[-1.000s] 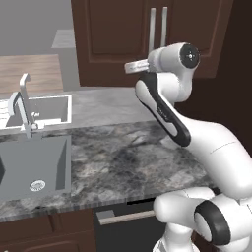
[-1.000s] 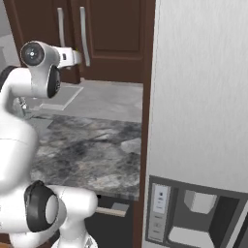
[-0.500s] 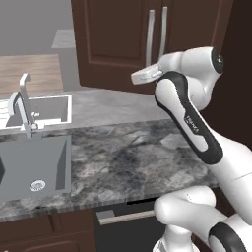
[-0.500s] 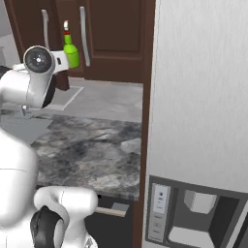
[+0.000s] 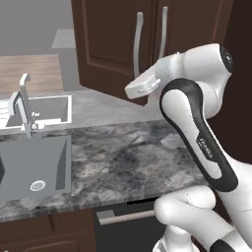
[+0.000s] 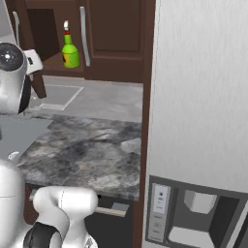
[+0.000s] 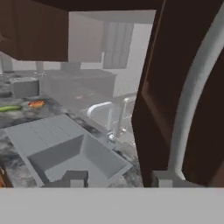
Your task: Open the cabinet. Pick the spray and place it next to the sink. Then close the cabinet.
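Note:
The dark brown cabinet (image 5: 108, 44) has its left door (image 6: 28, 46) swung out over the counter. Inside, the green spray (image 6: 70, 51) with its white and red top stands upright on the shelf next to the right door's handle (image 6: 83, 36). My gripper (image 5: 132, 90) hovers at the bottom edge of the open door, open, with nothing between its fingers. In the hand view the door's silver handle (image 7: 192, 100) ends just beside the right fingertip (image 7: 164, 177). The grey sink (image 5: 32, 162) and its chrome tap (image 5: 22, 106) lie left and below.
A tall grey fridge (image 6: 198, 97) with a dispenser walls off the right side. A paler white-rimmed basin (image 5: 47, 108) sits behind the tap. The marble counter (image 5: 123, 157) stretches between sink and fridge, and a dark drawer front (image 5: 123, 216) is below it.
The left door has swung further open, uncovering the spray in the right base view. My hand has drawn back and lower along with the door.

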Robot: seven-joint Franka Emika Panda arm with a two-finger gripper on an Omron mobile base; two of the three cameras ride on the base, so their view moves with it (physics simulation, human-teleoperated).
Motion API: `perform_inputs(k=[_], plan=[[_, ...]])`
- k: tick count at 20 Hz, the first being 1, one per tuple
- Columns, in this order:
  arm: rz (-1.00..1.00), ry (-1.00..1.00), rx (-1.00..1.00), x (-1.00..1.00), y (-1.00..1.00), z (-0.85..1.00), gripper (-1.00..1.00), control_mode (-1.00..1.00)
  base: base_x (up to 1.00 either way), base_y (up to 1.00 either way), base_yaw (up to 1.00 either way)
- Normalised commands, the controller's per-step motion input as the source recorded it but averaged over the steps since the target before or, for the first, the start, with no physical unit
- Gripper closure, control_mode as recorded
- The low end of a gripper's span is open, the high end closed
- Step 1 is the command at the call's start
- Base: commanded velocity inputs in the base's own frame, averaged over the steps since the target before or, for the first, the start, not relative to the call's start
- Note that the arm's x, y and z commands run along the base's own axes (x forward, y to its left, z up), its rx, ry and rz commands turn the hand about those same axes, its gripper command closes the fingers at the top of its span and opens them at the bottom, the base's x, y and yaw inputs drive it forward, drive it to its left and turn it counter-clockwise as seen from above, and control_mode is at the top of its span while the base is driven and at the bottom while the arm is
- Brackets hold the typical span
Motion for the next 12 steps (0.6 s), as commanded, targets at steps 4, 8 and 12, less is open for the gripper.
perform_inputs(k=[4,8,12], plan=[[-0.18,0.00,0.02,-0.98,-0.69,0.12,-1.00,-1.00,0.00,0.00,0.00],[-0.30,0.00,0.10,-0.46,-1.00,0.00,-1.00,-1.00,0.00,0.00,0.00],[-0.29,0.02,0.15,0.00,-1.00,0.14,-1.00,-1.00,0.00,0.00,0.00]])
